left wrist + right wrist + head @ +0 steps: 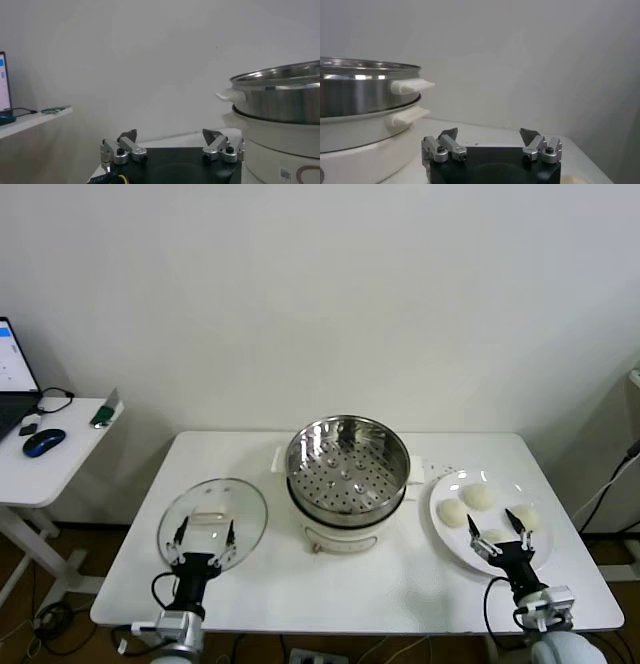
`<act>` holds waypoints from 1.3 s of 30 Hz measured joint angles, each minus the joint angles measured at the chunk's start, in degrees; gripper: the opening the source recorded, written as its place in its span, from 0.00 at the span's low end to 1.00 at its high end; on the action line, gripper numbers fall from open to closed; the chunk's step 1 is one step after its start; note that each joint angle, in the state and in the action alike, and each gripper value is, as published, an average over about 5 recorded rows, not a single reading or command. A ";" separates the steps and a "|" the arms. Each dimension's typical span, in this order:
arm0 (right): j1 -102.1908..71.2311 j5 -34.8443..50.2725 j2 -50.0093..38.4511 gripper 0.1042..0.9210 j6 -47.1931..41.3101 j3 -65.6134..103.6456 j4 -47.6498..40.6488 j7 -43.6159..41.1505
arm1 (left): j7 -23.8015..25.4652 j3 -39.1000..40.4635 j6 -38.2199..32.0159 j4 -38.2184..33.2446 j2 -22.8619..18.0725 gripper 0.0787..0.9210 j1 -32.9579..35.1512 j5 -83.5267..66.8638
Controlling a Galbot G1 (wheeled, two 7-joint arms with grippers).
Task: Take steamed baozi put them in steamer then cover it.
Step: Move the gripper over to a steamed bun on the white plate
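Counted four steamed baozi (479, 496) on a white plate (446, 544) at about 3 o'clock from the steamer, near the table's right edge; two seen whole, two partly hidden behind the right gripper. Domed and round, so no long axis to tell. Sat close together, whether touching could not be told.

Counted one steamer (348, 464), a shiny perforated basket on a white cooker base (340, 536), at the middle of the white table (400, 594), open side up and empty. Showed cream side handles (411, 86) in the right wrist view, jutting out level.

Counted one cover (213, 518), clear glass with a metal rim, lying flat on the table at about 9 o'clock from the steamer, just beside the base without touching it. Carried a pale bar handle (207, 517) at its centre, long axis running roughly 9 to 3 o'clock.

Found the left gripper (204, 533) at the cover's 6 o'clock edge, jaws wide apart, holding nothing. Found the right gripper (496, 526) at the plate's 6 o'clock side, jaws likewise apart and empty, overlapping the nearer buns in the head view.

Noted a side desk (60, 446) at far 9 o'clock with a laptop (12, 384) and a blue mouse (43, 442).
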 measured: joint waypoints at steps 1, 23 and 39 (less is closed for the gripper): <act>0.47 -0.31 -0.67 0.88 -0.25 -0.18 -0.28 -0.58 | 0.01 0.06 0.00 0.02 0.05 0.88 0.02 0.08; 50.58 -25.55 -25.81 0.88 6.50 -33.43 -33.91 -48.15 | -0.18 0.50 0.17 0.19 1.25 0.88 0.71 1.79; 73.94 -38.39 -19.50 0.88 10.20 -55.88 -54.47 -58.68 | -1.33 -1.00 0.97 1.03 1.51 0.88 0.76 1.19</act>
